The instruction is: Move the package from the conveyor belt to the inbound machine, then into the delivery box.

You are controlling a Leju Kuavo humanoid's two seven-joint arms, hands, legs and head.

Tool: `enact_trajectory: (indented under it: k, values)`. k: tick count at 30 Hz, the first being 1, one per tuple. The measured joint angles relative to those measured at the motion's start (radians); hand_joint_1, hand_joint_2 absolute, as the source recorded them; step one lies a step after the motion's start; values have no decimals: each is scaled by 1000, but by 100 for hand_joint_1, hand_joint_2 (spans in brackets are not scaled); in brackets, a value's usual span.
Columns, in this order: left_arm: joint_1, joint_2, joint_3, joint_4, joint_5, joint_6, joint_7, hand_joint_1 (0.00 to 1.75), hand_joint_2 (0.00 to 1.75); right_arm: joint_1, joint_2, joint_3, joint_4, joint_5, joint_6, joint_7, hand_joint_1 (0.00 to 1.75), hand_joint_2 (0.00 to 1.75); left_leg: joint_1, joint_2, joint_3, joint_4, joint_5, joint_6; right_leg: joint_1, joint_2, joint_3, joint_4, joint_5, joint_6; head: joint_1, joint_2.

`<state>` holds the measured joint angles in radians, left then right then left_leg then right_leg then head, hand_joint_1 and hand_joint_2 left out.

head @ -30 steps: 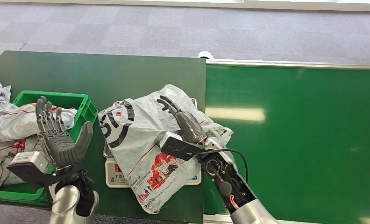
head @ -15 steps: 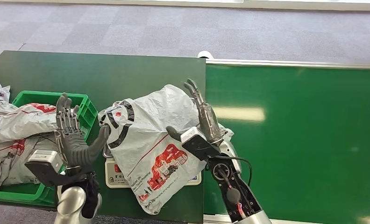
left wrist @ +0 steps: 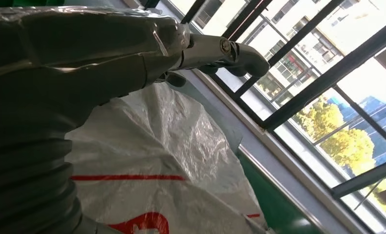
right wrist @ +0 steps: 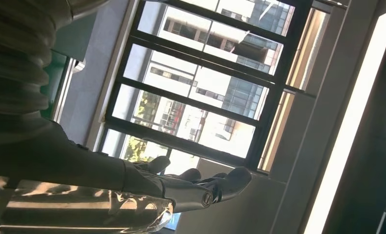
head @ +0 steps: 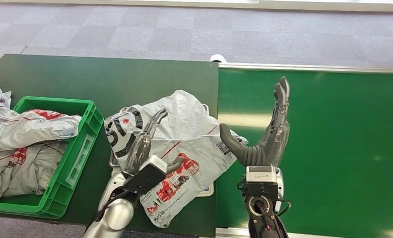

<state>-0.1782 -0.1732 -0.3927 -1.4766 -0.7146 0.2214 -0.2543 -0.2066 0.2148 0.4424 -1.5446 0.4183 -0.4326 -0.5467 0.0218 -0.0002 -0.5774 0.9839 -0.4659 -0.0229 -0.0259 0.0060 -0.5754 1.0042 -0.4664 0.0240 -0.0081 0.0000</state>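
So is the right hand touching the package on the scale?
Apart. The head view shows the right hand raised upright over the green belt, beside the package.

Left hand (head: 144,140) was tilted up, fingers stretched out straight and close together, in the air above the grey package (head: 184,134), gripping nothing; silver forearm rose from the near edge. Right hand (head: 269,136) stood upright over the conveyor belt (head: 333,148), fingers extended and pointing away, thumb splayed out toward the left, palm bare, clear of the package. Wrist held vertical beneath it.
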Motion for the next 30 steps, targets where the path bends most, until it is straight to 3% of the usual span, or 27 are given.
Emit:
enact_trajectory:
  k: [8, 12, 26, 30]
  values:
    - [-75, -8, -98, 140, -255, 36, 97, 8, 175, 13, -15, 52, -30, 14, 29, 5, 0, 175, 0, 0, 0, 0, 0, 0, 0, 0, 0, 0, 0, 0, 0, 0]
    - [-107, -9, -133, 216, -332, 21, 137, 162, 175, 15, -21, 68, -30, 8, 50, 8, 0, 175, 0, 0, 0, 0, 0, 0, 0, 0, 0, 0, 0, 0, 0, 0]
    - [-143, -8, -167, 305, -354, -10, 155, 154, 175, 15, -27, 74, -26, 10, 95, 18, 0, 175, 0, 0, 0, 0, 0, 0, 0, 0, 0, 0, 0, 0, 0, 0]
    - [-146, -8, -169, 310, -351, -8, 155, 159, 175, 15, -27, 74, -26, 10, 99, 21, 0, 175, 0, 0, 0, 0, 0, 0, 0, 0, 0, 0, 0, 0, 0, 0]
